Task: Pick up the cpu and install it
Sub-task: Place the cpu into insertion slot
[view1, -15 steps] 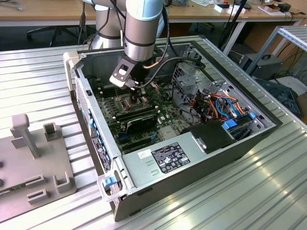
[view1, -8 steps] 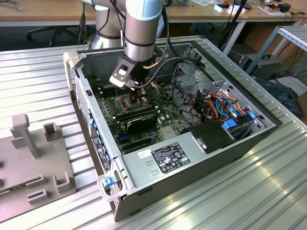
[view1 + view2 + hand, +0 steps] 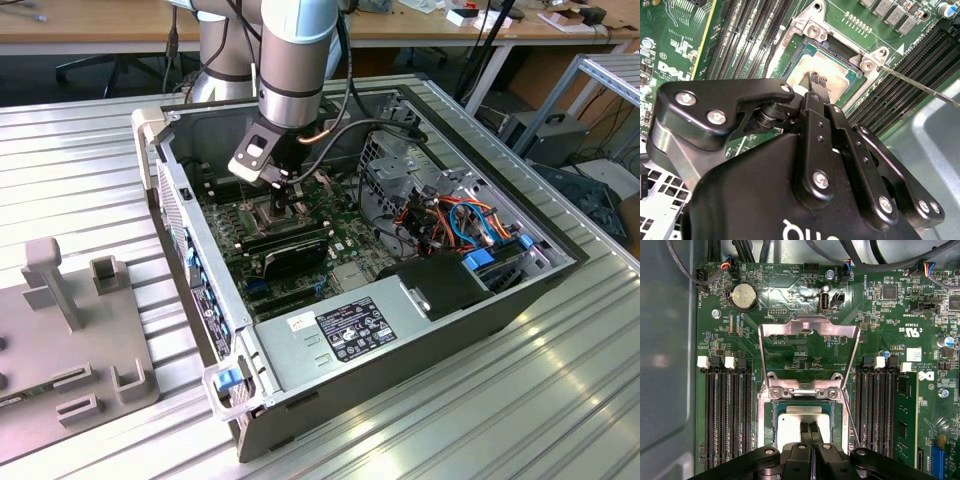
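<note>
Currently, by item:

- Gripper (image 3: 808,426): my fingers are together, with no more than a hairline gap between them and nothing held. The tips sit over the middle of the cpu lid; I cannot tell whether they touch it. In the exterior view my gripper (image 3: 283,195) is down inside the case (image 3: 450,350).
- Cpu (image 3: 790,422): lies flat in the socket (image 3: 762,415), silver lid up. In the second wrist view the cpu (image 3: 832,70) shows just past my fingertips.
- Load plate (image 3: 809,329): swung open, lying back over the motherboard (image 3: 875,320) and away from the socket.
- Lever (image 3: 852,427): a thin wire rod, released, running beside the socket.
- Memory slots (image 3: 727,415): black banks on both sides of the socket. One memory stick (image 3: 905,415) is seated in the outer slot of one bank.
- Coin cell (image 3: 744,295): in its holder, beyond the load plate.
- Power supply (image 3: 340,335): a grey box in the near end of the case.
- Cables (image 3: 450,215): an orange, red and blue bundle toward the exterior view's right.
- Fixture (image 3: 60,340): a grey block plate on the worktop (image 3: 480,420), at the exterior view's left of the case.
</note>
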Robot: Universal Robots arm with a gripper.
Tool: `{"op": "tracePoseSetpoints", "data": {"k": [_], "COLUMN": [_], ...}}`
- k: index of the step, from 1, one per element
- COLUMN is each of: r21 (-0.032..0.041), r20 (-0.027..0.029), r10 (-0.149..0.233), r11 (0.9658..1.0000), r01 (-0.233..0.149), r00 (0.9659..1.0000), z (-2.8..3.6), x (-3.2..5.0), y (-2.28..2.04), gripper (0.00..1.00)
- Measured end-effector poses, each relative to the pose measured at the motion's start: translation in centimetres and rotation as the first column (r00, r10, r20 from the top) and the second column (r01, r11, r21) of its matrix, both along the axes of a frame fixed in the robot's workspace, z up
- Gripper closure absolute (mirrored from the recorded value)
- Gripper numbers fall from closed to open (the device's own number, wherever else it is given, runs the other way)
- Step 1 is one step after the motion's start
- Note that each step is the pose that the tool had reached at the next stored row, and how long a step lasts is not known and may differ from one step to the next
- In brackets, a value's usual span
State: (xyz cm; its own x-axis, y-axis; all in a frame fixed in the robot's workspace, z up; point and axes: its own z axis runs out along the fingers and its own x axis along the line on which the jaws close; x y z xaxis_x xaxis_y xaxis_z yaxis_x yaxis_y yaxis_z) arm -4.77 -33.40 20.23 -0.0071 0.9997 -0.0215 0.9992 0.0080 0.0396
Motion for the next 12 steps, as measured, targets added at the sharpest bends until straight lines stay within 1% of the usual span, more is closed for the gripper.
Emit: {"op": "tracePoseSetpoints", "data": {"k": [2, 4, 5, 6, 7, 12], "r21": [0.0001, 0.0032, 0.003, 0.0005, 0.0002, -0.0008], "r20": [0.0001, 0.0019, 0.0017, 0.0004, 0.0004, 0.0007], "r10": [0.0, 0.0, 0.0, 0.0, 0.0, 0.0], "r11": [1.0, 1.0, 1.0, 1.0, 1.0, 1.0], "r01": [0.0, 0.0, 0.0, 0.0, 0.0, 0.0], "r00": [1.0, 1.0, 1.0, 1.0, 1.0, 1.0], "z": [0.04, 0.38, 0.54, 1.11, 1.55, 2.57], "x": [0.0, 0.03, 0.03, 0.01, 0.01, 0.01], "y": [0.01, 0.05, 0.06, 0.02, 0.02, 0.01], "gripper": [0.89, 0.89, 0.89, 0.89, 0.89, 0.89]}}
